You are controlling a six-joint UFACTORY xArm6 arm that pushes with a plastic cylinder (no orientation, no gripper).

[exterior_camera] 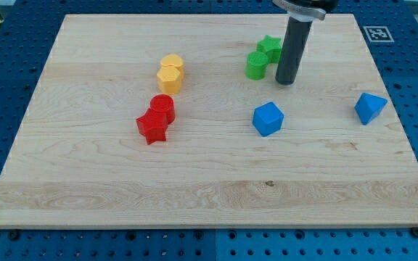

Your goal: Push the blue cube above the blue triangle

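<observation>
The blue cube [268, 118] lies right of the board's middle. The blue triangle [369, 108] lies near the board's right edge, well to the right of the cube and slightly higher in the view. My tip [286, 82] rests on the board above the cube and a little to its right, with a gap between them. The tip stands just right of the green blocks and touches no blue block.
Two green blocks [261, 58] sit together at the top, left of the rod. Two yellow blocks [170, 72] sit left of centre, with a red cylinder [162, 106] and a red star-like block [152, 127] below them. The wooden board [85, 181] lies on a blue perforated table.
</observation>
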